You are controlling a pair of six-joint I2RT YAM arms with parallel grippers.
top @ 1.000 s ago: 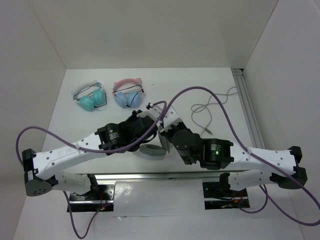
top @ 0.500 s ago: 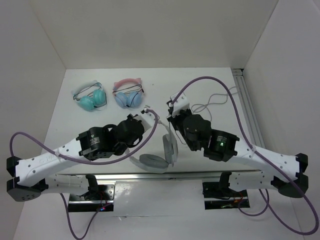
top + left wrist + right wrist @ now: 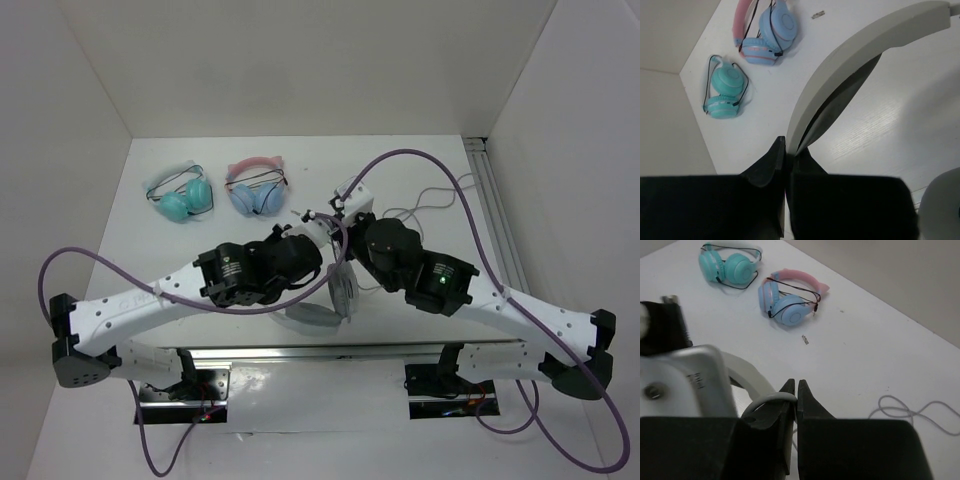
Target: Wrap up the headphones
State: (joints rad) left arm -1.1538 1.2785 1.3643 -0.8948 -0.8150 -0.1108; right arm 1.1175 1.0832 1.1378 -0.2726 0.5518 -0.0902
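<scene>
The white-and-grey headphones point(image 3: 341, 290) hang between the two arms, one ear cup point(image 3: 313, 318) low near the table's front edge. My left gripper point(image 3: 325, 240) is shut on the wide headband point(image 3: 850, 55), pinched at its lower end point(image 3: 790, 150). My right gripper point(image 3: 346, 224) is shut on a loop of the thin grey cable point(image 3: 767, 400) right beside the left gripper's body point(image 3: 685, 385). The rest of the cable point(image 3: 432, 205) trails in loose curls over the table to the right, and shows in the right wrist view too point(image 3: 912, 412).
The teal headphones point(image 3: 182, 198) and the pink-and-blue cat-ear headphones point(image 3: 256, 190) lie at the back left. A small grey piece point(image 3: 804, 340) lies on the table near them. An aluminium rail point(image 3: 495, 215) runs along the right side. White walls enclose the table.
The left gripper has barely moved. The headphones have turned more upright. The right gripper has shifted little.
</scene>
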